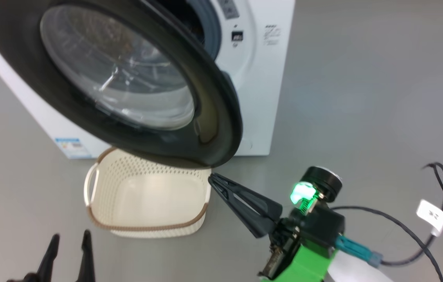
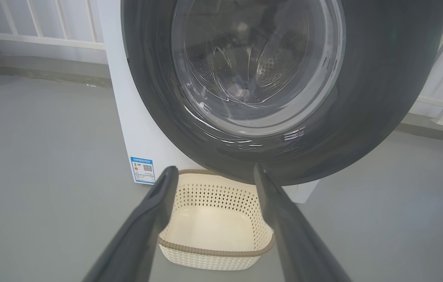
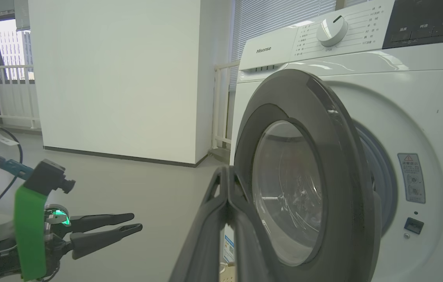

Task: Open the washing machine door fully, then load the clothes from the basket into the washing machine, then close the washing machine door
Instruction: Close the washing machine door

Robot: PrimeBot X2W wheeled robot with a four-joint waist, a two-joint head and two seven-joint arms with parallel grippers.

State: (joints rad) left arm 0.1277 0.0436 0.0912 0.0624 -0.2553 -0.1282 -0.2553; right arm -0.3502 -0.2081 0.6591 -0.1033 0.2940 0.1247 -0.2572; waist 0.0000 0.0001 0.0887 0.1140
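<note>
Black-rimmed washing machine door [image 1: 119,78] stands ajar above the basket [image 1: 155,172], right gripper [image 1: 211,177] jaws pressed together beside its rim, left gripper [image 1: 71,235] jaws spread.

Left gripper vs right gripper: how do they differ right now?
Jaws: the left gripper stands open, fingers well apart; the right gripper is shut, fingers pressed together.
Place: the left gripper sits in front of the basket, pointing toward it; the right gripper's tip is by the lower rim of the washing machine door, contact unclear.
Shared: long dark fingers, and neither holds anything.
</note>
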